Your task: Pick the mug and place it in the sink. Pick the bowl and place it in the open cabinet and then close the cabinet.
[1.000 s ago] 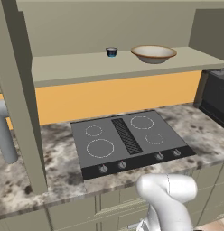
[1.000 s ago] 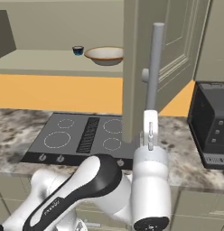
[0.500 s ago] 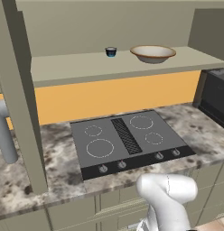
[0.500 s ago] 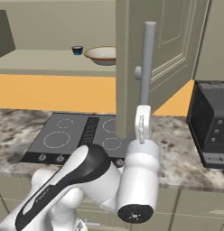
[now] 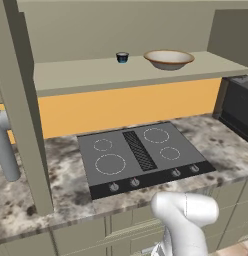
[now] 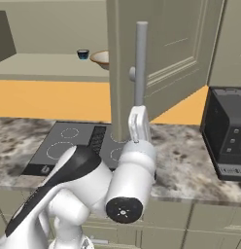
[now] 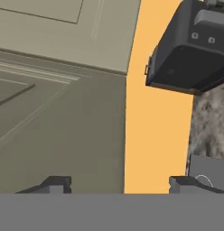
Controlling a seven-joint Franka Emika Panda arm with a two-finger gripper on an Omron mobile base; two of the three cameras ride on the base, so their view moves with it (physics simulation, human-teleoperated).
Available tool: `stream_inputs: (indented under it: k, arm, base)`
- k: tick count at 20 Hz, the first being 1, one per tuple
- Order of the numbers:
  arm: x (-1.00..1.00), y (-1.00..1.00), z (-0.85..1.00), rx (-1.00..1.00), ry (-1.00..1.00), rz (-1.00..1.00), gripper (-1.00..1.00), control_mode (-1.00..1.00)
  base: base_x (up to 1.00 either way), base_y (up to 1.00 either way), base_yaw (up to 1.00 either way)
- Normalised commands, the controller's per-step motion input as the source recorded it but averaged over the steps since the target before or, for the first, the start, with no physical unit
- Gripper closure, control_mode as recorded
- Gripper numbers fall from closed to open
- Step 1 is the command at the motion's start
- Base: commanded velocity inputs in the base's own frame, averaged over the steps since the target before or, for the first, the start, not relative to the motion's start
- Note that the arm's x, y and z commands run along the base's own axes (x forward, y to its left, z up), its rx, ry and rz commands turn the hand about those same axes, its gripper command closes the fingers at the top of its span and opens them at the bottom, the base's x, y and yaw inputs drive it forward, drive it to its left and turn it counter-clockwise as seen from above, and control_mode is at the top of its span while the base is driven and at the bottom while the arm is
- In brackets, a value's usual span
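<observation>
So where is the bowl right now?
The bowl sits on the open cabinet's shelf, right of the tiny blue cup in the left base view, above the cooktop.

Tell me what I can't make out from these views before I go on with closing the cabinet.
- Bowl: right base view, cabinet door covers its right part.
- Door handle: right base view, its lower end sits behind the gripper, so contact is unclear.
- Black appliance: left base view, cut off by the right edge.
- Blue cup: too small to see inside.
</observation>
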Motion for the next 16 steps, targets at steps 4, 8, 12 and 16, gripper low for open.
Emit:
stream_inputs:
  k: [4, 8, 12, 16]
  arm:
    - [1.00, 0.34, 0.00, -0.05, 0.24, -0.02, -1.00, -1.00]
    - [1.00, 0.21, 0.00, -0.01, 0.34, -0.04, -1.00, -1.00]
    - [0.99, 0.13, 0.00, 0.00, 0.36, -0.04, -1.00, -1.00]
    - [0.86, 0.05, 0.00, 0.00, 0.38, -0.03, -1.00, -1.00]
  base:
    - [0.00, 0.00, 0.00]
    - [0.00, 0.00, 0.00]
    - [0.00, 0.00, 0.00]
    - [0.00, 0.00, 0.00]
